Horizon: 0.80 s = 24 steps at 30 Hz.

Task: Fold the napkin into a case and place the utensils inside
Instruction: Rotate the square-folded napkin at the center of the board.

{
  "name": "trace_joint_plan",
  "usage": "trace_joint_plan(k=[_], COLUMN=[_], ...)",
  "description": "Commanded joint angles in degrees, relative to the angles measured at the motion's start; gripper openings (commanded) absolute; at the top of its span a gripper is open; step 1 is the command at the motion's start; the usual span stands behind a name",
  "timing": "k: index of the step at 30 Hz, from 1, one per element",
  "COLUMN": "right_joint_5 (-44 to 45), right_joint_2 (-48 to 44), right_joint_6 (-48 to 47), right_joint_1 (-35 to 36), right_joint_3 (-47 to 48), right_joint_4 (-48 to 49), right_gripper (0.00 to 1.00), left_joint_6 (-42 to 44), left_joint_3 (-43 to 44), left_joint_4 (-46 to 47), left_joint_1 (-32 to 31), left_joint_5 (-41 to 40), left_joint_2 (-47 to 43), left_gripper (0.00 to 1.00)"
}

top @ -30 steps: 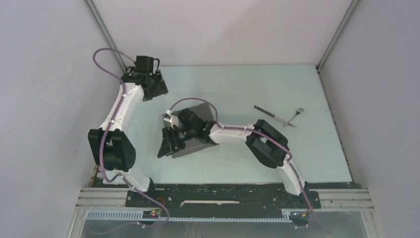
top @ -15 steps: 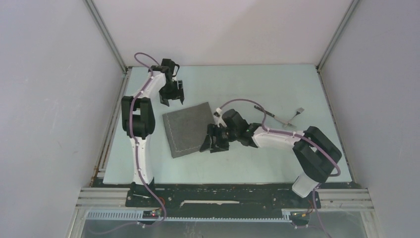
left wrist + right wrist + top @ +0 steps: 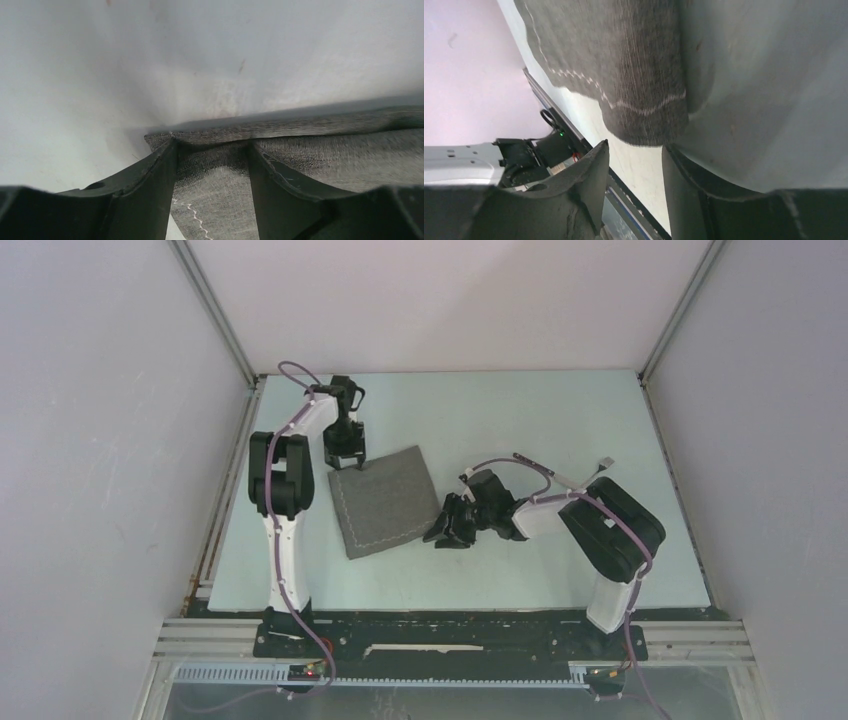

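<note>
Grey napkin [image 3: 385, 502] lies flat, L-centre of table [image 3: 520, 575]. L gripper [image 3: 345, 464] on its far-L corner, jaws apart, cloth edge betw. fingers [image 3: 155, 170]. R gripper [image 3: 446, 532] just beside near-R corner, jaws apart, cloth edge at fingertips. Knife [image 3: 533, 464] + fork [image 3: 603, 462] far R, well apart from cloth.

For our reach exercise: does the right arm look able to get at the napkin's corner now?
Probably yes: its open end effector sits beside a corner of the napkin, nothing between them.
</note>
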Motion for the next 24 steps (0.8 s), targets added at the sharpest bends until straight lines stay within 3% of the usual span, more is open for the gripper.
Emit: trace_joint_plan(k=[1,7,9,13,18,21,24], right_joint_5=[0.3,-2.7,-2.8,-4.0,-9.9,-13.4,-11.0], right_joint_2=[2.9,7.4,8.1,11.4,16.7,19.1,16.7], right_joint_6=[0.6,-1.3,-2.7,-6.8,-14.9,-23.5,-30.8], right_joint_1=[-3.2,-7.8,-8.6,-12.1,-17.9,-20.9,-21.1], right_joint_3=[1.2,6.1,9.0,16.9,29.3,38.0,39.6], right_joint_4=[7.2,6.5,4.3,-2.0,-11.1,-24.5,-33.7], right_gripper=[0.52,0.51,0.51,0.52,0.54,0.56,0.68], left_joint_6=[-2.5,-6.6,-8.4,-11.5,-18.4,-18.7,-14.7], left_joint_3=[-4.9,-13.2,-18.7,-27.7,-45.5,-50.3,-44.8], left_joint_4=[-0.7,1.3,4.7,8.3,18.3,18.5,13.1], left_joint_1=[0.1,0.5,0.4,0.7,0.3,0.4,1.6], left_joint_5=[-3.6,3.1,9.8,13.1,24.0,21.3,14.9], left_joint_2=[-3.3,-8.5,-11.7,-17.4,-28.8,-36.0,-38.8], left_gripper=[0.59,0.56,0.56,0.56,0.56,0.6,0.67])
